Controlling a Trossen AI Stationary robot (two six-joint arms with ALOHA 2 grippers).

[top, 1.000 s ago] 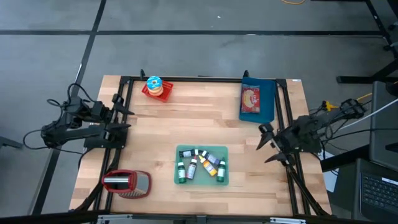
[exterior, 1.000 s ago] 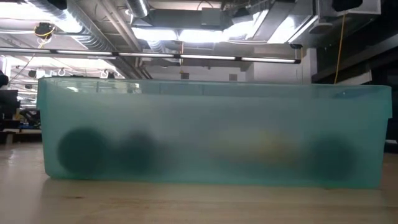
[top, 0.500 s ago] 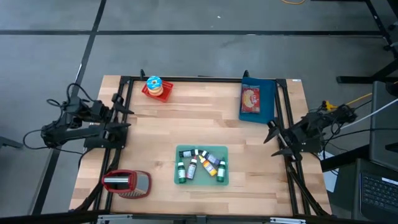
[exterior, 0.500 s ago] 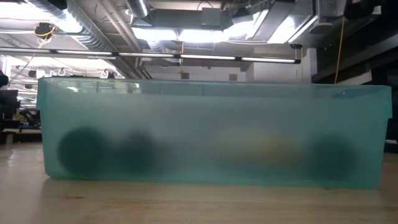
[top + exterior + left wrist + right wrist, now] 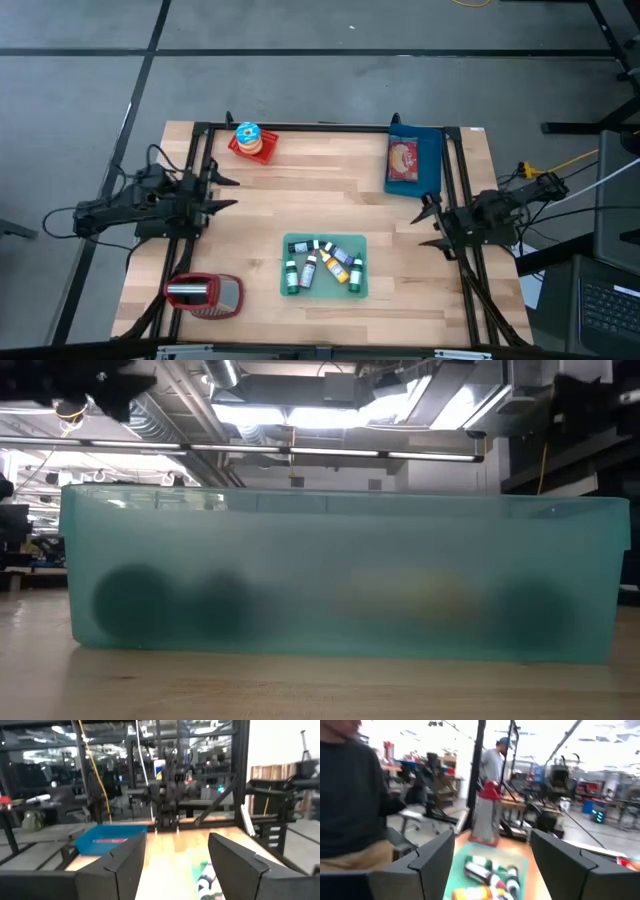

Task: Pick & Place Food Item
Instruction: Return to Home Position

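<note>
— Food coloring bottles [image 5: 322, 266]?
— All lying inside the green bin [image 5: 325, 294]. My right gripper [image 5: 426, 228], spread and empty, hangs well right of the bin; my left gripper [image 5: 228, 192], spread too, just swung toward it. The work is still ahead, I judge.

The left claw [image 5: 177, 841] holds its two dark fingers [image 5: 125, 865] spread wide apart. Between them the wooden table [image 5: 165, 857] is seen. A blue tray [image 5: 107, 837] lies farther off on it, and small bottles [image 5: 205, 882] lie in the green bin [image 5: 191, 864] nearer.
</note>
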